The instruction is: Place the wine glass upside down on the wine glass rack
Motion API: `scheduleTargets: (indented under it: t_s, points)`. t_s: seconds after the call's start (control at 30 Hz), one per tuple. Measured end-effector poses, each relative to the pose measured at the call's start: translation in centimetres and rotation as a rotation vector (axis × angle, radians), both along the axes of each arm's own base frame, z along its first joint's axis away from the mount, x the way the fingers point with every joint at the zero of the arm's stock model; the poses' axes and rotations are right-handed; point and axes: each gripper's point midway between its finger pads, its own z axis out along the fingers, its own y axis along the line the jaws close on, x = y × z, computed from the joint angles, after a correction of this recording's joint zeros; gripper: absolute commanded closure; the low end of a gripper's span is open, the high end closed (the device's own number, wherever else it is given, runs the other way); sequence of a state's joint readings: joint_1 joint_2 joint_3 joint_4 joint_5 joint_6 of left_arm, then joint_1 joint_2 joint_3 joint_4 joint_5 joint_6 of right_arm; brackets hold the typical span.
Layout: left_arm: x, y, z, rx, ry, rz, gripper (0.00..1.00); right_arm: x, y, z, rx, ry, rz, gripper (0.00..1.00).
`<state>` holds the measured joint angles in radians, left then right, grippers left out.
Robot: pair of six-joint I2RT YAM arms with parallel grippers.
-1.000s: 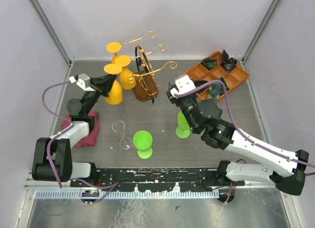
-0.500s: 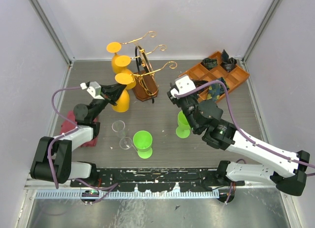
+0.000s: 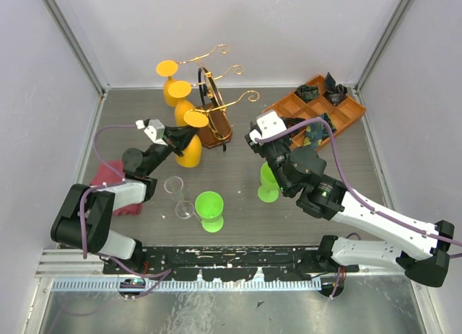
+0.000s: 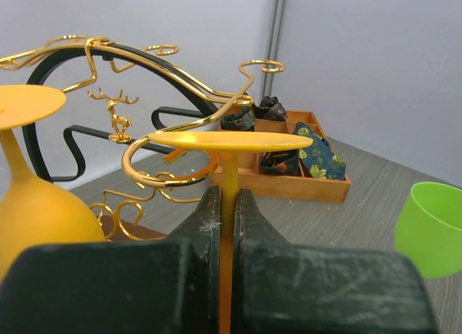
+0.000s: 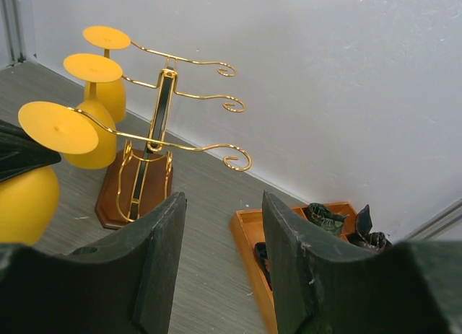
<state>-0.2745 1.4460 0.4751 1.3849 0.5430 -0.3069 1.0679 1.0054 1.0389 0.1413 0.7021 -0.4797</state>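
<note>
My left gripper is shut on the stem of an upside-down yellow wine glass. Its round foot sits level with the curled end of the nearest gold arm of the wine glass rack. The stem stands just right of that curl. Whether the foot rests on the wire I cannot tell. Two more yellow glasses hang upside down on the rack's far arms. My right gripper hovers open and empty, right of the rack.
An orange compartment tray with dark items lies at the back right. One green glass stands near the front; another is partly under the right arm. Two clear glasses and a red cloth are at the left.
My left gripper has carried the yellow glass to the right, from the left of the rack up to its nearest arm. The right arm has not moved.
</note>
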Motion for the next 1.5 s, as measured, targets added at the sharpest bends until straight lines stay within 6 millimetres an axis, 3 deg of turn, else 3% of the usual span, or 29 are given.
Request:
scheduleTargets:
  t_s: [0.5, 0.87, 1.5]
  points:
    - [2.2, -1.9, 0.9, -0.010, -0.040, 0.063, 1.00, 0.1, -0.4, -0.2, -0.021, -0.003, -0.021, 0.47]
    - [4.7, -0.9, 0.3, -0.025, -0.030, 0.174, 1.00, 0.2, -0.6, -0.4, -0.044, -0.005, -0.035, 0.47]
    - [4.9, 1.5, 0.0, -0.004, -0.045, 0.307, 1.00, 0.4, -0.9, -1.1, -0.075, -0.002, -0.053, 0.46]
